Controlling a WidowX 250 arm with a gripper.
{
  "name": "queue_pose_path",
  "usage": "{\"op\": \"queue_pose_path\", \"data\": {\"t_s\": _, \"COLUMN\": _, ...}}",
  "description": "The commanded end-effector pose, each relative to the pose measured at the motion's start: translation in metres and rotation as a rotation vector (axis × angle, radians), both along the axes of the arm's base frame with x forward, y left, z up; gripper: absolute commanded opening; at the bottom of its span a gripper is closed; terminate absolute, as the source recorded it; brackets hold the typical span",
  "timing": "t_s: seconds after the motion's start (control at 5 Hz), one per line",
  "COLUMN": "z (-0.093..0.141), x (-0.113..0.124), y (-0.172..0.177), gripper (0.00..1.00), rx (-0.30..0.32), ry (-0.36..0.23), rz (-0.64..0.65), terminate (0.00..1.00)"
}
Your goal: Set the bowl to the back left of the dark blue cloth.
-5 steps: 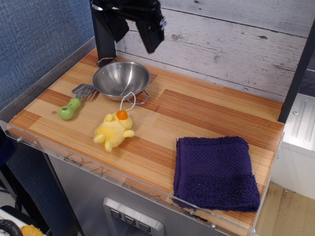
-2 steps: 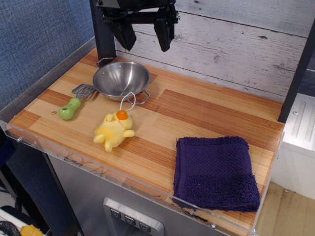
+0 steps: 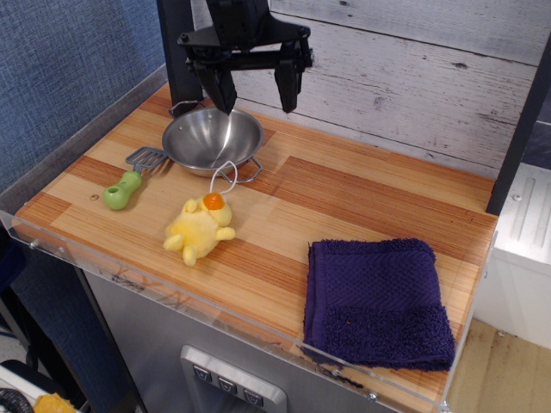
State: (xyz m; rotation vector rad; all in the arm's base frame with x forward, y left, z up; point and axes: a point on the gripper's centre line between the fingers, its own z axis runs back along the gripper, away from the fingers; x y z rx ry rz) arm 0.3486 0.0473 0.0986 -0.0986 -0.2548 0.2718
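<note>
The shiny steel bowl [image 3: 211, 138] stands upright at the back left of the wooden counter, a wire loop handle at its front right rim. The dark blue cloth [image 3: 375, 299] lies flat at the front right corner, far from the bowl. My gripper [image 3: 256, 96] hangs open above the bowl's back right rim, fingers pointing down and spread wide. It holds nothing. One finger [image 3: 225, 95] is over the bowl's far edge, the other [image 3: 287, 90] is to the right of it.
A yellow plush duck [image 3: 200, 229] lies just in front of the bowl. A green-handled spatula [image 3: 129, 181] lies to the bowl's left. A dark post [image 3: 178, 60] stands behind the bowl. A wood-plank wall backs the counter [image 3: 362, 194].
The gripper has come down and swung so both fingers point down, open, from high above the back wall to just over the bowl's rim. Bowl, duck and cloth have not moved.
</note>
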Motion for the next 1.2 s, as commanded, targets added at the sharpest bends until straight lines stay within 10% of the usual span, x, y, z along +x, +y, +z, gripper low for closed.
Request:
{"op": "queue_pose_path", "data": {"t_s": 0.0, "z": -0.014, "x": 0.026, "y": 0.014, "gripper": 1.0, "rx": 0.046, "ry": -0.011, "rz": 0.03, "terminate": 0.0}}
{"op": "queue_pose_path", "data": {"t_s": 0.8, "z": -0.057, "x": 0.036, "y": 0.034, "gripper": 1.0, "rx": 0.116, "ry": 0.073, "rz": 0.054, "terminate": 0.0}}
{"op": "queue_pose_path", "data": {"t_s": 1.0, "z": -0.06, "x": 0.032, "y": 0.034, "gripper": 0.0, "rx": 0.154, "ry": 0.108, "rz": 0.031, "terminate": 0.0}}
